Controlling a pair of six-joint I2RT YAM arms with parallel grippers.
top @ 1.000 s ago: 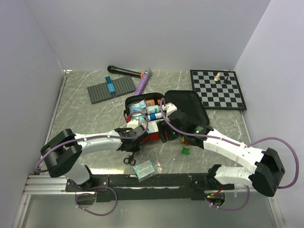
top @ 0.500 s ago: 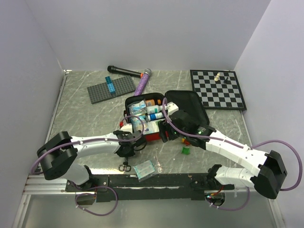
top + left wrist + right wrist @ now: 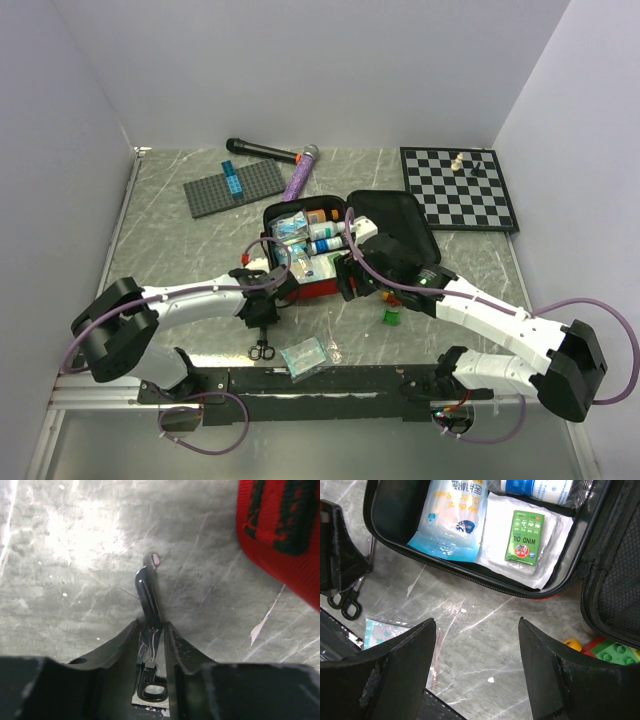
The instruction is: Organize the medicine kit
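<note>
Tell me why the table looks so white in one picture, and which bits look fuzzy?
Left wrist view: glare bleaches the table white, and the left fingers up close are dark and fuzzy. Right wrist view: the right fingers blur too, yet the green box reads sharp. Top view: light is even, shadows soft.

Red medicine kit (image 3: 318,288) mid-table, lid flung open — black lining, packets and bottles inside

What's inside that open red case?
The case holds a blue pouch, a green Wind Oil box on a clear packet, and a white bottle. Anything beneath them is covered.
</note>
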